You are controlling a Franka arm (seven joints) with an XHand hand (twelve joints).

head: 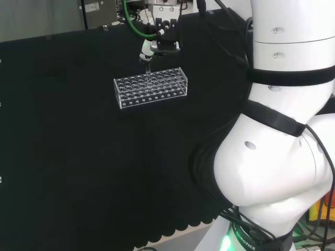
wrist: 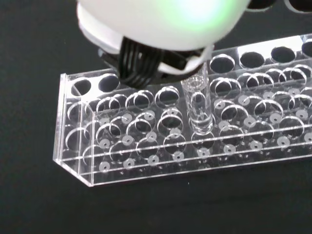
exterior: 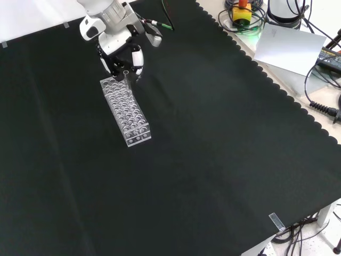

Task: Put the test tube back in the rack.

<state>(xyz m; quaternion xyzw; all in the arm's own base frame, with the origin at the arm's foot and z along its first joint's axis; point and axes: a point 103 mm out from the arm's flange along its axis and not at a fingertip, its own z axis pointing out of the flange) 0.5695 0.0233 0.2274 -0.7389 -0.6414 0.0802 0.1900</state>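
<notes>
A clear plastic rack (head: pixel 152 88) with several rows of holes lies on the black cloth, at the far middle in the head view and at the upper left in the front view (exterior: pixel 128 112). The black and white hand (head: pixel 159 42) hangs over the rack's end nearest the arm, fingers curled down around a clear test tube (head: pixel 148 72). In the wrist view the tube (wrist: pixel 199 107) stands upright, its lower end still above the holes of the rack (wrist: pixel 146 146), just under the blurred hand (wrist: pixel 161 24). In the front view the hand (exterior: pixel 120 45) has the tube's top (exterior: pixel 126 74) between its fingertips.
The arm's white links (head: pixel 282 130) stand at the head view's right. Past the cloth's scalloped edge in the front view lie a grey sheet (exterior: pixel 290 48), cables and a yellow box with a red button (exterior: pixel 242 12). Bare black cloth spreads around the rack.
</notes>
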